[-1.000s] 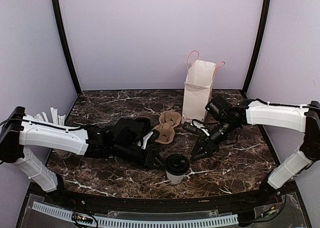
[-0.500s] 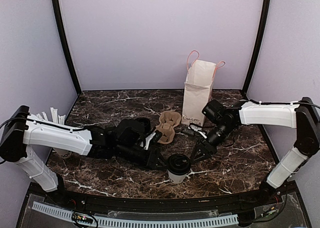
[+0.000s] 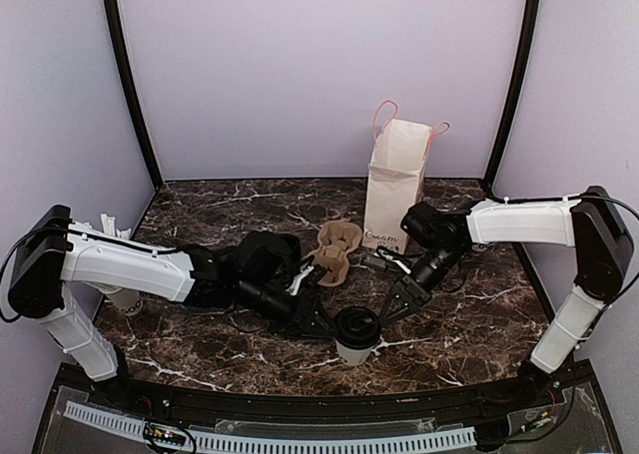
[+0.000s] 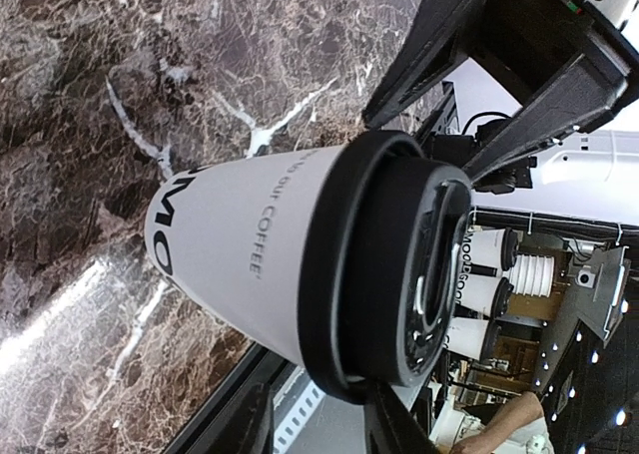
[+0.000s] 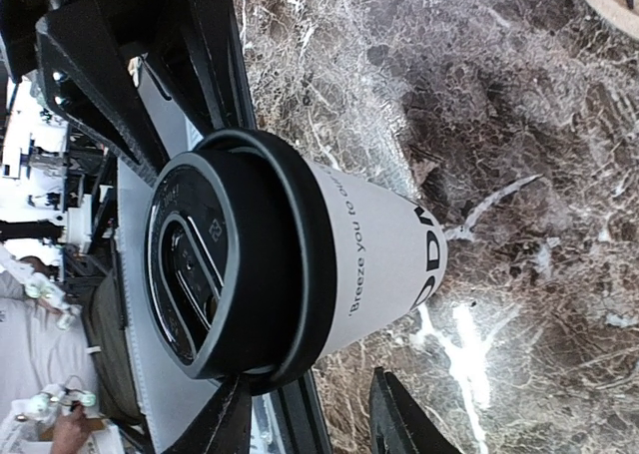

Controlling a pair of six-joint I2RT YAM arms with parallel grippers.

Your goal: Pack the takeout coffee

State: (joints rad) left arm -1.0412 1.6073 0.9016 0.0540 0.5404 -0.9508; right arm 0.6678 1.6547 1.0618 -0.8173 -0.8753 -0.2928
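With the left gripper (image 3: pixel 323 325) and right gripper (image 3: pixel 391 309) both part-open and empty, and the takeout coffee (image 3: pixel 353 340) upright just ahead of each, between them, an uneven push near the black lid (image 3: pixel 354 324) may tip it.

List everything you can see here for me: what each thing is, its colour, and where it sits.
White paper coffee cup with round black plastic lid: one, white and black, front centre.
White paper bag with pink handles: one, white, standing back right.
Brown moulded-cardboard cup carrier: one, brown, left of the bag.
White straws: a few, white, far left, behind the left arm.
Dark marble table: one, brown-black, white veins.
Left arm: one, white and black; left fingers open beside the cup.
Right arm: one, same colours; right fingers open, opposite side.
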